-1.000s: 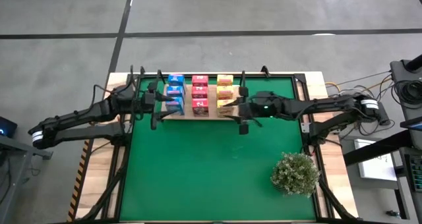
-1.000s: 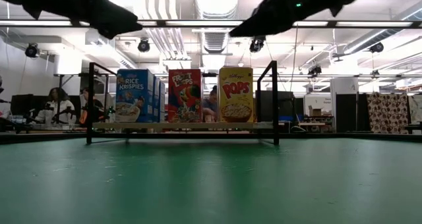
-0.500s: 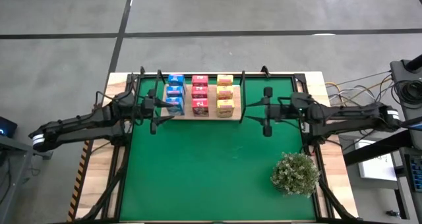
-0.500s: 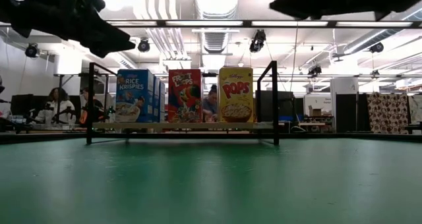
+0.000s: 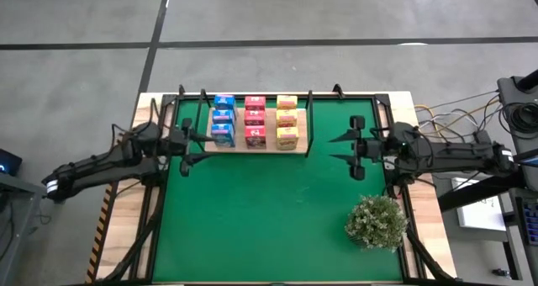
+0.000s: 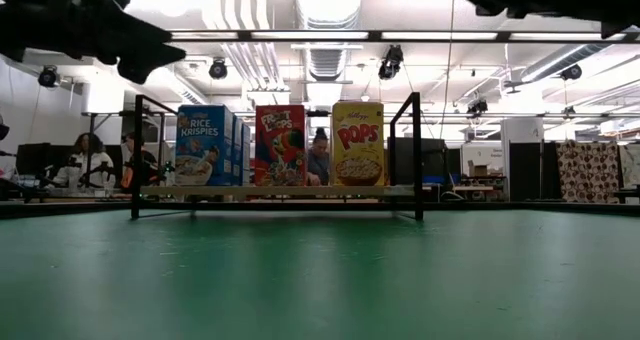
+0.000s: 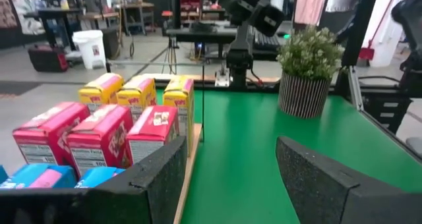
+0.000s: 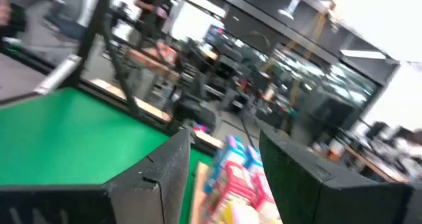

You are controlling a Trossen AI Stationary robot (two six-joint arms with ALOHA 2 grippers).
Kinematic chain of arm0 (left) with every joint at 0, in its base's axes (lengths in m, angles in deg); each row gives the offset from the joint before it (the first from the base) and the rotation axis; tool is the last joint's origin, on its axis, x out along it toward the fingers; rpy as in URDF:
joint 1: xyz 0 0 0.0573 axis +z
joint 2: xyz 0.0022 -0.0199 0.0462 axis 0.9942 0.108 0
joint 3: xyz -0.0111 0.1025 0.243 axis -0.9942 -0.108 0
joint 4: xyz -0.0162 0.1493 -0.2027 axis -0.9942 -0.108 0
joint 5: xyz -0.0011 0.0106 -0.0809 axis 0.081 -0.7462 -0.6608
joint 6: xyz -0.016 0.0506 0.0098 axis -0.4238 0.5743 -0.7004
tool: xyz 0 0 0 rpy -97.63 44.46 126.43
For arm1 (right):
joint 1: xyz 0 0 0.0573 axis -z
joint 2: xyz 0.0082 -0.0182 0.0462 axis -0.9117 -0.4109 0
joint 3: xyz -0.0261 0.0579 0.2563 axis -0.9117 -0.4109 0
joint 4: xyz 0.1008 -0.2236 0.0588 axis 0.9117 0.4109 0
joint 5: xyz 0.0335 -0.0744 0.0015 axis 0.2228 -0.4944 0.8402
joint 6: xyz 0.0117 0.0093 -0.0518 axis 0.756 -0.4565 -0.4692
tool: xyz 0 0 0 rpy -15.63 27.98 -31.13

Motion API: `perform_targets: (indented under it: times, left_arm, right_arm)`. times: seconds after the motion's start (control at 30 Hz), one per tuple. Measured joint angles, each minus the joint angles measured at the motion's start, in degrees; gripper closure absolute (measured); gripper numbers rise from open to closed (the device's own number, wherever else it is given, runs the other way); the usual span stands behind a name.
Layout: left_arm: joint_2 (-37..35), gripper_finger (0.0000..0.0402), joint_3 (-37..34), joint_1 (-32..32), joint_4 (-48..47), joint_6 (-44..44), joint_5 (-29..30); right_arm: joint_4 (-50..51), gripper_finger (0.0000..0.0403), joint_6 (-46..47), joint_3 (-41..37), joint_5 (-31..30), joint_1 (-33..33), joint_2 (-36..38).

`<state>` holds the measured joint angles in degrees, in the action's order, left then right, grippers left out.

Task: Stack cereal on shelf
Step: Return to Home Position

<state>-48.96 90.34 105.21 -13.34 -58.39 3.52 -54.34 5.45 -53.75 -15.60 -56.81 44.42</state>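
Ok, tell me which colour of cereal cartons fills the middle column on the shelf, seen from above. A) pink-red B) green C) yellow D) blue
A: in the high view the pink-red cartons stand in the middle column on the shelf, between the blue cartons and the yellow cartons.

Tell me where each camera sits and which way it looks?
High: above the table, looking down; left gripper and right gripper show.
Low: table height, facing the shelf; arms overhead.
Left wrist: on left arm, past its fingers toward the plant.
Right wrist: on right arm, past its fingers toward the cereal.
Shared: all four see the cereal.
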Motion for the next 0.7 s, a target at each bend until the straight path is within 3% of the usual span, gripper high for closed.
perform_targets:
  times: [0.43,0.7]
  left_arm:
    - [-11.35,0.0184,-3.91,0.00,-2.98,0.00,0.00]
    - [-16.19,0.0184,-9.60,0.02,-1.25,0.00,0.36]
  right_arm:
    - [-3.16,0.0229,0.92,-5.64,0.47,0.00,7.70]
    - [-4.30,0.0229,2.03,-11.74,-4.47,0.00,16.43]
